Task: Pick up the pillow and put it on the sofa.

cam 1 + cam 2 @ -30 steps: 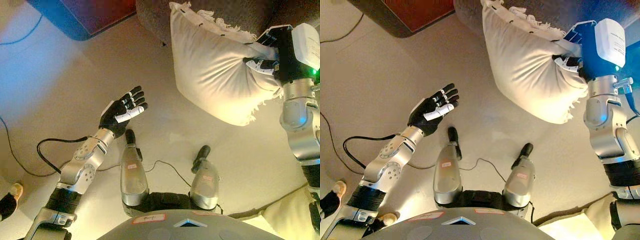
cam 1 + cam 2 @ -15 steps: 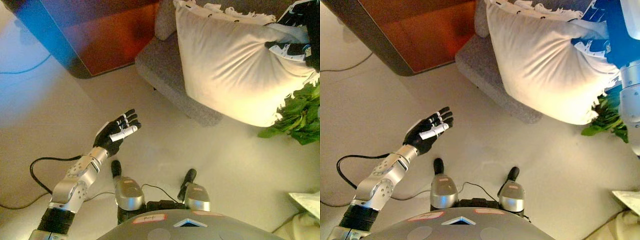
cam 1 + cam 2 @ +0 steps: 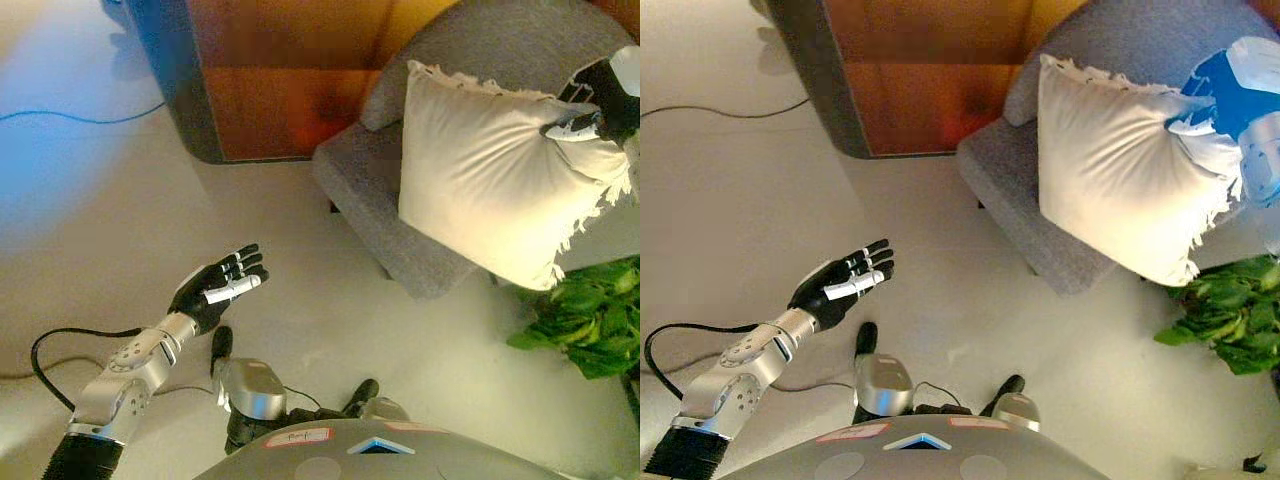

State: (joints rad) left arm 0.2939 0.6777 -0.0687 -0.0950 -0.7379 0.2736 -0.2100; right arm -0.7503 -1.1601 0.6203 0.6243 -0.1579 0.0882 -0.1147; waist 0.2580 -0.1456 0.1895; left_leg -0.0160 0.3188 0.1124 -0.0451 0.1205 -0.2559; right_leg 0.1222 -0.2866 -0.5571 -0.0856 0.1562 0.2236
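Observation:
A cream pillow (image 3: 485,180) with a fringed edge hangs in the air over the front of the grey sofa (image 3: 400,190) seat. My right hand (image 3: 598,105) is shut on the pillow's right edge, bunching the cloth, at the view's upper right. The grey sofa's backrest (image 3: 500,40) rises behind the pillow. My left hand (image 3: 218,288) hovers open, palm up, over the pale floor at the lower left, far from the pillow and holding nothing.
A wooden cabinet (image 3: 280,70) with a dark side stands left of the sofa. A green leafy plant (image 3: 590,315) sits on the floor at the right, just below the pillow's lower corner. Pale floor lies between me and the sofa.
The whole view has tilted up, bringing more sofa and cabinet into view. The pillow stays in my right hand, now over the sofa seat. My left hand keeps its open pose.

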